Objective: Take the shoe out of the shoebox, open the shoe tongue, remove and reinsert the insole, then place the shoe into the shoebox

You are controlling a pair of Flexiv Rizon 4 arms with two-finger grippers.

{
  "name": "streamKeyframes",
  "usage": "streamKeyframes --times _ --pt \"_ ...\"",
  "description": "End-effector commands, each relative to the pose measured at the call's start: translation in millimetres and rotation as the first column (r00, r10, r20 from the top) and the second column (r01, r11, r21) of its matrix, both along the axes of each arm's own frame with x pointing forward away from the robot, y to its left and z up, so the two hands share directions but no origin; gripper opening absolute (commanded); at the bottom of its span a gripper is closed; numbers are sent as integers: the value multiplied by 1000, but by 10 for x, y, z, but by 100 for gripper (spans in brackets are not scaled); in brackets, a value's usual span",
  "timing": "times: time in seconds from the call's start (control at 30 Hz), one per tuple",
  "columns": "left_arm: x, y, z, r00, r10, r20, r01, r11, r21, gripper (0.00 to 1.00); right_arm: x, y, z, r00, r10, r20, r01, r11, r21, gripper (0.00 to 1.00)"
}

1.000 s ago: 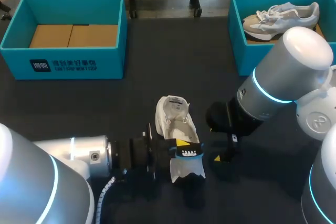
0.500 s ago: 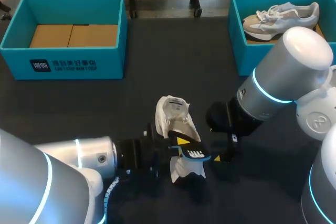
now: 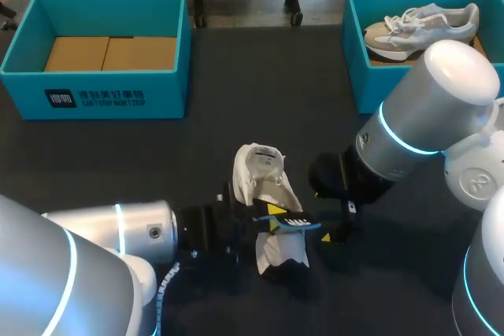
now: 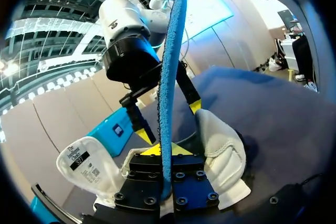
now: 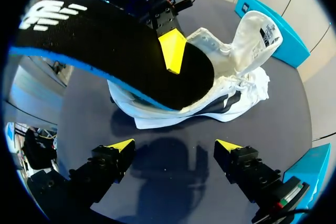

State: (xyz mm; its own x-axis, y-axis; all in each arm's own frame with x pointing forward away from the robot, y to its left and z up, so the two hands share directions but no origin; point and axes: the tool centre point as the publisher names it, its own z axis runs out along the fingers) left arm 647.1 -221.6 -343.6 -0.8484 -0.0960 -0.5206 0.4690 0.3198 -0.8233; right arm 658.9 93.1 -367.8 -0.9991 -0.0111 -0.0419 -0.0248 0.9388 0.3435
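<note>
A white shoe (image 3: 260,186) stands upright on the dark table, tongue (image 5: 258,31) pulled open. My left gripper (image 3: 272,214) is shut on the insole (image 3: 295,223), black on top and blue underneath, holding it just above the shoe's heel end. In the left wrist view the insole (image 4: 168,77) stands edge-on between the fingers, with the shoe (image 4: 223,150) under and beside it. My right gripper (image 5: 176,148) is open and holds nothing, a little short of the shoe (image 5: 231,95), with the insole (image 5: 115,45) hanging ahead of it. In the head view the right gripper (image 3: 335,230) is right of the shoe.
An empty blue shoebox (image 3: 94,96) with a cardboard floor stands at the back left. A second blue shoebox (image 3: 358,76) at the back right holds another pale shoe (image 3: 421,25). Dark table surface lies between the boxes and in front of the shoe.
The left gripper has turned only a little, and the insole looks much the same as before. The shoe and my right arm have stayed put.
</note>
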Motion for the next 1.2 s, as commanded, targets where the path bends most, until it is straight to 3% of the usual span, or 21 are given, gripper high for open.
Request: streamKeyframes --times 0.03,0.27,0.77,1.07,1.13,1.17,1.2 --pt "-68 137 92 1000 -12 -5 12 1000 4 12 -9 -5 -6 1000 0 1 0 1000 2 100" --pt "-129 161 152 999 -32 -7 32 999 6 24 -9 -5 -6 1000 0 1 0 1000 2 100" --pt "-292 -53 293 996 -75 58 76 997 -25 24 -9 -5 -6 1000 0 1 0 1000 2 100" --pt "-222 -173 277 995 -64 71 64 998 -6 19 -9 -5 -6 1000 0 1 0 1000 2 100" --pt "-209 -193 274 995 -62 75 62 998 2 13 -9 -5 -6 1000 0 1 0 1000 2 100" --pt "-205 -200 268 995 -63 76 63 998 5 0 -9 -5 -6 1000 0 1 0 1000 2 100" --pt "-202 -205 261 995 -65 80 64 998 12 0 -9 -5 -6 1000 0 1 0 1000 2 100"
